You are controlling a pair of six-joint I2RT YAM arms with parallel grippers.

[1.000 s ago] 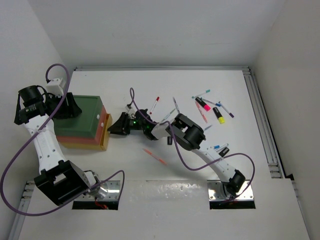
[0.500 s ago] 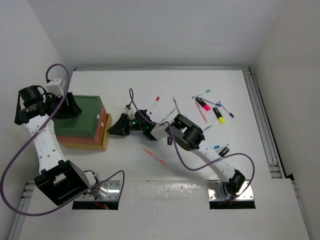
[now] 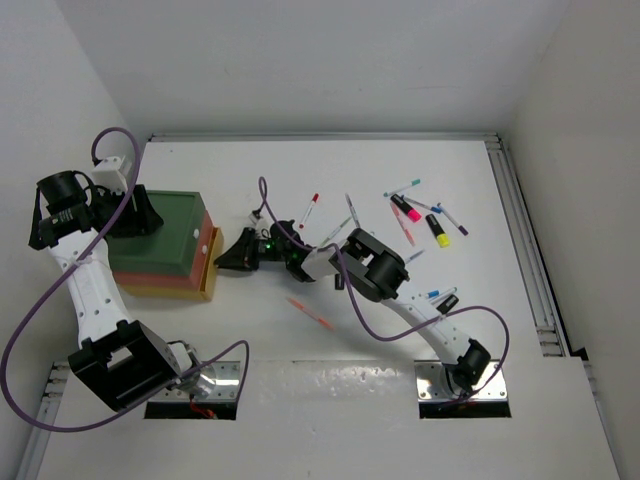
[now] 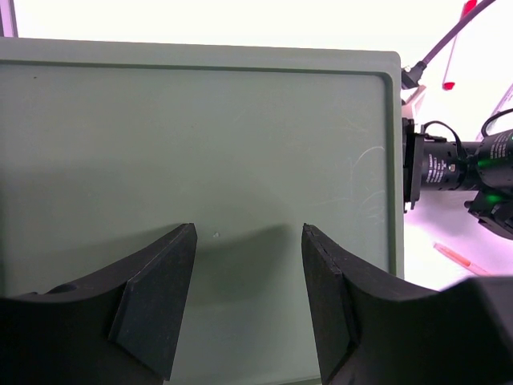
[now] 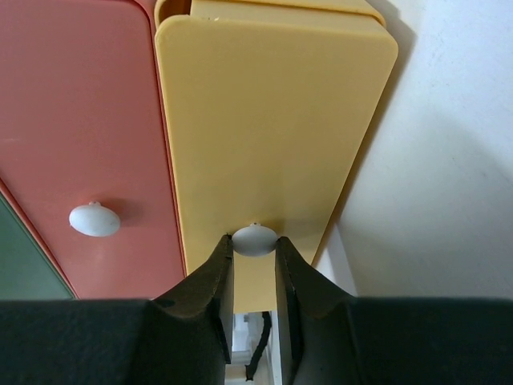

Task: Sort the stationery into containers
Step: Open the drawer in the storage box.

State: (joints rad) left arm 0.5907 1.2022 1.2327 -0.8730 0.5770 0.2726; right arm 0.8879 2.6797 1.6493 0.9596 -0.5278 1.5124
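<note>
The containers are stacked at the left: a dark green one (image 3: 160, 235) on top, a red-orange one (image 3: 150, 282) under it, and a yellow one (image 3: 208, 268) at the bottom. My right gripper (image 3: 222, 258) is shut on the white knob (image 5: 254, 240) of the yellow container's front (image 5: 264, 120). The red-orange front (image 5: 80, 120) with its own knob (image 5: 94, 219) is beside it. My left gripper (image 4: 248, 233) is open and empty, just above the green top (image 4: 200, 136). Pens and highlighters lie scattered on the table at the right, among them a pink highlighter (image 3: 405, 208) and a yellow highlighter (image 3: 438, 230).
A red-capped pen (image 3: 310, 208) lies behind my right arm and an orange pen (image 3: 310, 313) in front of it. Blue-capped pens (image 3: 435, 295) lie near the right arm's base link. A metal rail (image 3: 530, 260) runs along the table's right edge.
</note>
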